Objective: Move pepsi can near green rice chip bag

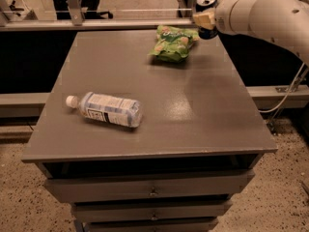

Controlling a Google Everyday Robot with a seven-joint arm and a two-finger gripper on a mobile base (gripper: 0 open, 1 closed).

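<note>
The pepsi can (207,14), dark blue with a silver top, is held upright in my gripper (205,19) above the table's far right corner. The gripper is shut on the can, and a pale finger (202,19) covers part of its side. The green rice chip bag (174,42) lies on the grey table (207,95) near the far edge, just left of and below the can. The can is in the air, not touching the bag or the table.
A clear plastic bottle (107,109) with a white cap lies on its side at the table's front left. My white arm (270,16) reaches in from the right. Drawers (152,191) sit under the tabletop. A railing (96,24) runs behind the table.
</note>
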